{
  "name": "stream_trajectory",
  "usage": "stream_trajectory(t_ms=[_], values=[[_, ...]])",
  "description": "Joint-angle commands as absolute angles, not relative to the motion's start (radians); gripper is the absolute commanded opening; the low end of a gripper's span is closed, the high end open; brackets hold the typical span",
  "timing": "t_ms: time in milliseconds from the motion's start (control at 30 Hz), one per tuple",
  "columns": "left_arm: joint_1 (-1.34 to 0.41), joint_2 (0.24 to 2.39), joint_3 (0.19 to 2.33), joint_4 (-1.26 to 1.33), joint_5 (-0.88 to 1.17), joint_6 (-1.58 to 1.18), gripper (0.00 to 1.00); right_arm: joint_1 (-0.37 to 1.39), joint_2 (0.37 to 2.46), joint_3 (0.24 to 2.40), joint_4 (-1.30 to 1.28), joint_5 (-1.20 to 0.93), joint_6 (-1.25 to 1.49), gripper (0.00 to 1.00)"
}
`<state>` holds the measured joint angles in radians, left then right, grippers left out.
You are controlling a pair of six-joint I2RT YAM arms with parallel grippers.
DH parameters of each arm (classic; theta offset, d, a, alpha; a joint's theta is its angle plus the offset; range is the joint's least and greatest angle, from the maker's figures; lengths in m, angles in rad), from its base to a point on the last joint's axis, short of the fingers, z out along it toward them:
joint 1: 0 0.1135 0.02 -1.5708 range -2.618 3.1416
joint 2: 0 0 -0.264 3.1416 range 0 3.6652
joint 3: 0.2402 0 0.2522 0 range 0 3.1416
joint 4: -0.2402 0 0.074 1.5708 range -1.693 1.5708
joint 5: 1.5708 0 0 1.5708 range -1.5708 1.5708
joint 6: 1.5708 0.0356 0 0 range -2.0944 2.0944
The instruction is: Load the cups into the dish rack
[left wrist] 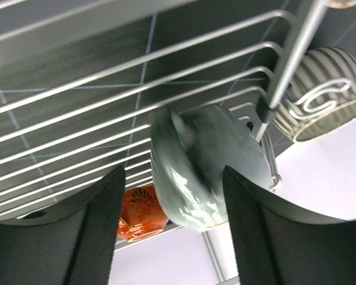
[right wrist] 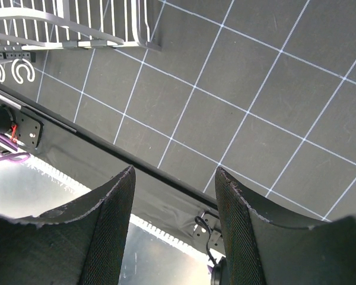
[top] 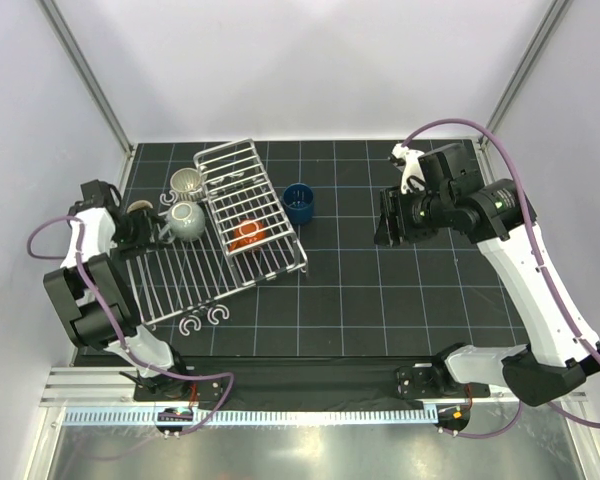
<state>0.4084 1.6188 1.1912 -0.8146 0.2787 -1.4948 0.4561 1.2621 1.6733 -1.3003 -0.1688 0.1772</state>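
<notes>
My left end effector (left wrist: 173, 184) has its two fingers apart. The speckled light grey mug (left wrist: 207, 172) sits right between them, straight ahead of me. I see a gap beside one finger, so I think I am not squeezing it. The mug looks blurry, but I can tell its handle points toward my left arm. It is at the far left end of the silver wire dish rack (top: 180, 280), just beside the raised basket wall. The small orange-red mug (top: 247, 233) is inside that basket. The cream mug with dark stripes (left wrist: 326, 89) is just past the rack's far left corner, close to my left arm. The dark blue mug (top: 300, 203) stands on the black surface (top: 410, 300) just right of the basket. My right end effector (right wrist: 173, 172) is nearer to it, so I think that arm should go for it. Its fingers are apart with nothing between them.
</notes>
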Motion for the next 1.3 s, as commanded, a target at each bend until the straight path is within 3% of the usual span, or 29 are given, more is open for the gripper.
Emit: stream_trajectory(t_ms=[0, 67, 567, 1267], values=[[0.399, 1.591, 1.288, -0.923, 0.183, -1.434, 0.67, 0.451, 1.262, 1.689, -1.258, -0.181, 0.189, 0.58], [0.391, 1.572, 1.315, -0.939, 0.124, -1.431, 0.72, 0.451, 1.264, 1.684, -1.25, -0.187, 0.193, 0.58], [0.291, 1.588, 1.338, -0.979, -0.038, -1.658, 0.78, 0.451, 1.266, 1.684, -1.259, -0.186, 0.195, 0.58], [0.239, 1.701, 1.362, -1.003, -0.129, -1.867, 0.61, 0.44, 1.273, 1.704, -1.301, -0.163, 0.141, 0.58]])
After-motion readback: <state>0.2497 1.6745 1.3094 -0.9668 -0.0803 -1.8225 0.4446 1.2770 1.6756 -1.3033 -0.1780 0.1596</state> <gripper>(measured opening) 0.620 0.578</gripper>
